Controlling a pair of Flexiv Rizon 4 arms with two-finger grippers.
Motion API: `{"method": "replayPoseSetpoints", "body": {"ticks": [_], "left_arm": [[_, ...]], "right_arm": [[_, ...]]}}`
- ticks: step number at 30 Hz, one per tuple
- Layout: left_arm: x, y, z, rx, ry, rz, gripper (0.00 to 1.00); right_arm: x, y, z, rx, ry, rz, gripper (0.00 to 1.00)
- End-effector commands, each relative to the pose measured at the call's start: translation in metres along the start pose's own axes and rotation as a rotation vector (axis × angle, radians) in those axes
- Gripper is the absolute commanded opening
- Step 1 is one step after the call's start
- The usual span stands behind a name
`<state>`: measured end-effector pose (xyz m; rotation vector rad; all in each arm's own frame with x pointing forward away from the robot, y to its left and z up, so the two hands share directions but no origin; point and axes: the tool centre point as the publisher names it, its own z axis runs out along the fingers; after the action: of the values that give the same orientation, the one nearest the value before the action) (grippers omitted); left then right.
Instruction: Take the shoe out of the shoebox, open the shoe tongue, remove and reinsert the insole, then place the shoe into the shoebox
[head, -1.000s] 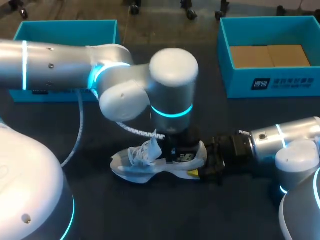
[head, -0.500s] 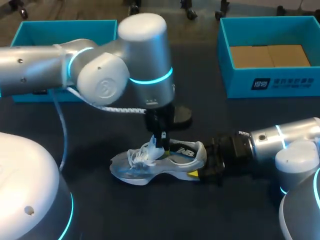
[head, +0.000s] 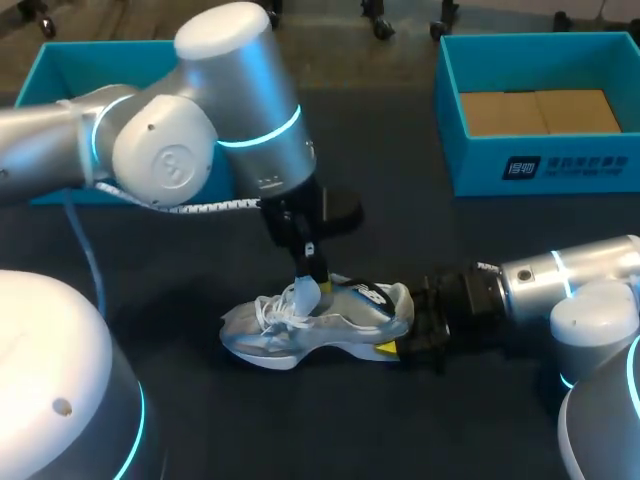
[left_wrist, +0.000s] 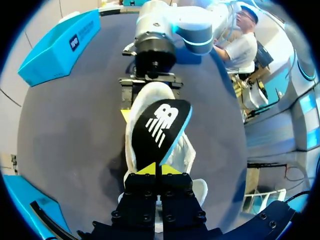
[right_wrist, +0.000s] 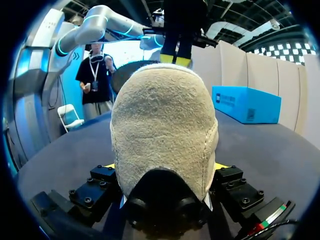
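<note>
Shoe (head: 330, 325): you have it on the dark table (head: 150, 270), a little to 6 o'clock of the middle in the head view. Its toe points to 9 o'clock and its heel to 3 o'clock, with the white laces bunched near the toe end.

The black insole (left_wrist: 160, 125), with its blue edge, stands up out of the shoe's opening. Its far end lies toward the heel, and you cannot tell whether that end sits inside the shoe.

Your left gripper (left_wrist: 156, 170) comes down from 11 o'clock over the laces and is clamped on the insole's near end, yellow tips pressed together on it.

Your right gripper (right_wrist: 165, 167) comes in from 3 o'clock, level with the table. It grips the shoe's heel, one finger on each side of the grey heel lining.

The right box (head: 480, 170), teal with a brown floor, sits at 1 o'clock, well apart from the shoe. The left box (head: 60, 60), also teal, is at 10 o'clock, partly behind your left arm.
</note>
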<state>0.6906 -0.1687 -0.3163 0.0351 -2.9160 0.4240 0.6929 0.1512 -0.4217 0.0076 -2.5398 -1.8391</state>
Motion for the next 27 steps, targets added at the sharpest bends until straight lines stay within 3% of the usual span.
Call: {"method": "replayPoseSetpoints", "body": {"ticks": [1, 13, 14, 16, 24, 27], "left_arm": [[0.006, -0.002, -0.001, 0.027, -0.033, -0.017, 0.0], [0.01, -0.04, 0.019, 0.01, -0.192, -0.091, 0.0], [0.009, -0.043, 0.02, 0.007, -0.193, -0.091, 0.05], [0.009, -0.046, 0.019, 0.002, -0.203, -0.086, 0.39], [0.021, -0.038, 0.008, 0.02, -0.282, -0.022, 0.58], [0.027, -0.036, 0.006, 0.032, -0.328, -0.015, 0.58]], "right_arm": [[0.003, -0.002, 0.002, 0.002, -0.003, -0.001, 0.0], [0.003, -0.002, 0.002, 0.002, -0.003, -0.001, 0.0], [0.003, -0.002, 0.002, 0.002, -0.003, -0.001, 0.0], [0.003, -0.002, 0.002, 0.002, -0.003, -0.001, 0.0], [0.003, -0.002, 0.002, 0.002, -0.003, -0.001, 0.0], [0.003, -0.002, 0.002, 0.002, -0.003, -0.001, 0.0]]}}
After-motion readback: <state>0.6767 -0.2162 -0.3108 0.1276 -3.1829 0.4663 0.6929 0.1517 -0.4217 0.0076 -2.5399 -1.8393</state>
